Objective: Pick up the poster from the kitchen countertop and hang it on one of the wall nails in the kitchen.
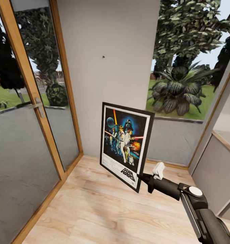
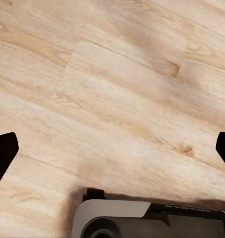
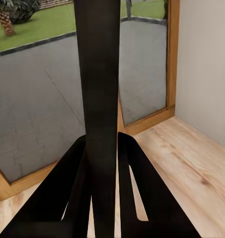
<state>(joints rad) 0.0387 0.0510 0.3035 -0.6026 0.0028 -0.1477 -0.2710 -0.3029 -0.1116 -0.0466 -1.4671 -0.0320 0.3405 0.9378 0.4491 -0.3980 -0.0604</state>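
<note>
Reaching up from the lower right, the right gripper (image 1: 142, 177) is clamped on the lower right corner of the poster (image 1: 125, 144), holding it upright and slightly tilted above the wooden floor (image 1: 94, 210). It hangs in front of the pale wall (image 1: 108, 84), below a small nail (image 1: 103, 56). Over bare floorboards, the left gripper (image 2: 112, 148) has its fingers spread wide, holding nothing.

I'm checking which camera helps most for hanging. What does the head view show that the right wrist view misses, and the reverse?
Head view alone: the poster's Star Wars artwork, the wall nail above it, and the right hand pinching its lower corner. Right wrist view alone: the poster edge-on between the dark fingers. Both: the wooden floor and wood-framed glass.
</note>
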